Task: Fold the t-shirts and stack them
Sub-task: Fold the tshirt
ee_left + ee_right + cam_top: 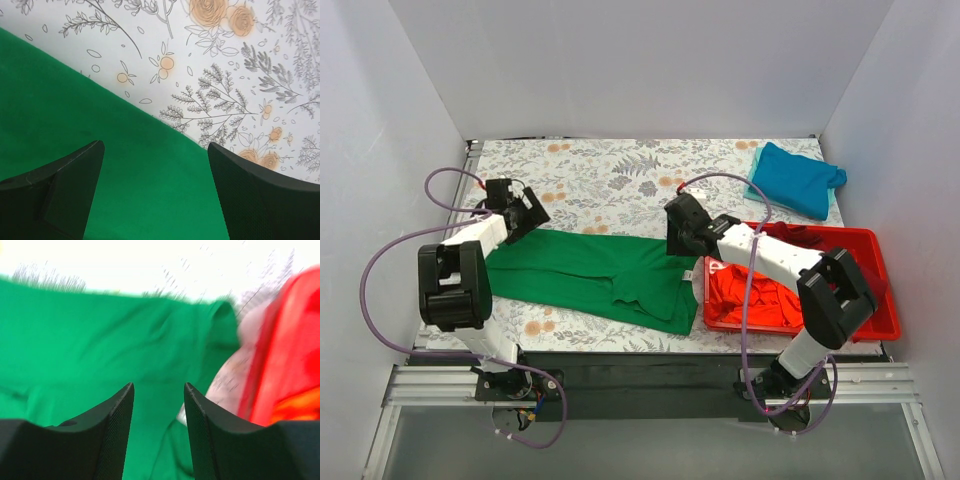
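Note:
The bright green t-shirt (600,270) lies spread across the middle of the floral cloth, one sleeve bunched at its front right. My left gripper (525,215) hovers over the shirt's far left edge; in the left wrist view the jaws (155,150) stand wide open above the green fabric (75,125) with nothing between them. My right gripper (682,240) is at the shirt's far right edge beside the tray. Its jaws (159,387) are partly open, with green cloth (100,330) beyond them. A teal blue shirt (798,178) lies folded at the back right.
A red plastic tray (875,300) at the right holds an orange-red shirt (755,300) and a dark maroon one (800,235). The tray's wall (290,350) shows close to the right gripper. White walls enclose the table on three sides.

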`<control>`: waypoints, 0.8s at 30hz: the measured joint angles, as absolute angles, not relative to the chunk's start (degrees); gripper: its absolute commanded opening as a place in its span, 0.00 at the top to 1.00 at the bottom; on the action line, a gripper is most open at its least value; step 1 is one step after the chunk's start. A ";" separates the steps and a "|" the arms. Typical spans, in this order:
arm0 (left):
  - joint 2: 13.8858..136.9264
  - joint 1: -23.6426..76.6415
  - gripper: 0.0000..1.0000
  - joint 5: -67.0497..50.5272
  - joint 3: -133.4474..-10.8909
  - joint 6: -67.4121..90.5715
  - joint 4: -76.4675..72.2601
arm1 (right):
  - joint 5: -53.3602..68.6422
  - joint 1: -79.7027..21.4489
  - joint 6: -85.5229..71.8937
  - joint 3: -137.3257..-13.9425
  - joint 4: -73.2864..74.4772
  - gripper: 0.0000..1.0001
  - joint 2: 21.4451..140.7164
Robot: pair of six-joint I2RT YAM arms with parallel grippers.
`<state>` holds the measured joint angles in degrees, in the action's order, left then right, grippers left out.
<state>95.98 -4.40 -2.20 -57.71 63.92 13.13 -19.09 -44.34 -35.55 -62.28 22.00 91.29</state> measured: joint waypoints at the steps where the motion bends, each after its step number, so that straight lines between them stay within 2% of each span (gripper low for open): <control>1: 96.62 -4.62 0.16 -2.63 -57.71 63.96 12.80 | -18.96 -43.18 -34.79 -63.16 21.87 0.50 92.07; 12: 100.88 -8.88 0.16 -3.18 -58.33 65.91 11.97 | -17.32 -35.99 -28.95 -67.85 20.51 0.54 99.04; 24: 101.14 -10.26 0.16 -1.30 -58.67 66.30 11.99 | -14.26 -34.17 -26.70 -74.85 20.01 0.56 106.74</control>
<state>101.14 -10.26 -1.30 -58.67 66.30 11.99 -14.26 -34.17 -26.70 -74.85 20.01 106.74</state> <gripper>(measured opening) 0.840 0.444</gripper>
